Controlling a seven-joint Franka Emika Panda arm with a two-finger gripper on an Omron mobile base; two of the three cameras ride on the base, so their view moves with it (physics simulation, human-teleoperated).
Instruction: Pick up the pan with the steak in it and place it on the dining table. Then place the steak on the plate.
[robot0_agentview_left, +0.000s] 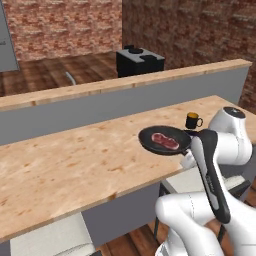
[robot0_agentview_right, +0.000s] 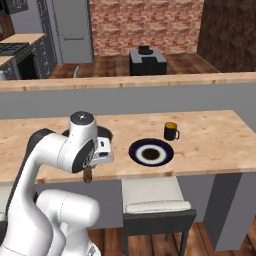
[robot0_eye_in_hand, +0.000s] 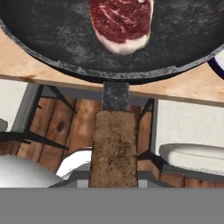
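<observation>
While clamped on the pan's (robot0_agentview_left: 164, 139) handle, the gripper (robot0_agentview_right: 89, 172) hangs beside the dining table (robot0_agentview_left: 75, 165).

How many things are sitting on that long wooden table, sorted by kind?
Pans: 0, the black pan is held above the table
Steaks: 0, the steak is lying in the held pan
Plates: 1, the plate
Mugs: 1, the mug
Total: 2

even, soft rendered light, faint shadows, perhaps slightly coarse detail.
</observation>
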